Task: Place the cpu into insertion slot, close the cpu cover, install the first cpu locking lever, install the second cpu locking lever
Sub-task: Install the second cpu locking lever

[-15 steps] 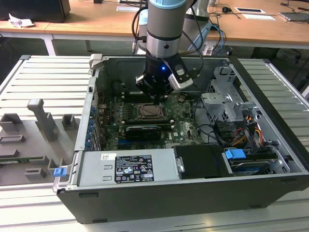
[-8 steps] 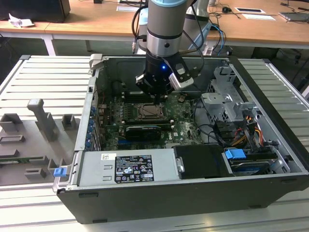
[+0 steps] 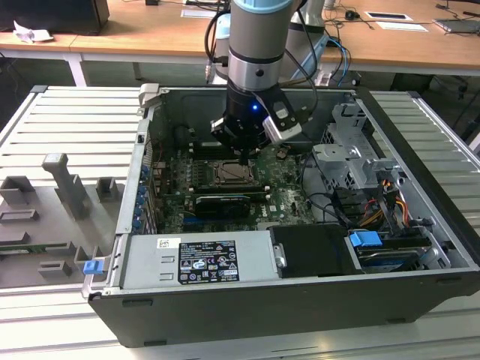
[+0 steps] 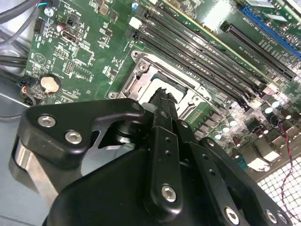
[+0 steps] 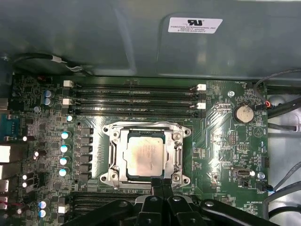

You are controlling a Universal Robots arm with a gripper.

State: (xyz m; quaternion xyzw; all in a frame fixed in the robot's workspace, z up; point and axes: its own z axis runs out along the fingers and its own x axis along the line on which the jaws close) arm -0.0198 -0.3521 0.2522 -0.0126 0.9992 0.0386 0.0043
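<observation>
On the exterior view's left, grey plastic fixtures (image 3: 71, 187) stand on the ribbed bench (image 3: 45, 135), right beside the open computer case (image 3: 300, 300). Inside the case the motherboard (image 5: 225, 136) lies flat. The cpu (image 5: 144, 151) already sits in the insertion slot (image 5: 178, 148), its pale face up, and the cpu cover (image 5: 123, 141) lies closed as a silver frame around it. The claw (image 5: 161, 184) hangs just above the socket's near edge, fingers (image 4: 162, 101) pressed together with nothing between them, so the chip lies directly ahead of and below the fingertips. The socket is square; no long axis matters. Beyond the socket, the long black memory slots (image 5: 134, 99) run parallel to its far edge, clear of the claw. I cannot tell whether either locking lever is latched. Toward the exterior view's right stand a metal drive cage (image 3: 352, 150) and bundled cables (image 3: 375, 202), well away from the socket.
</observation>
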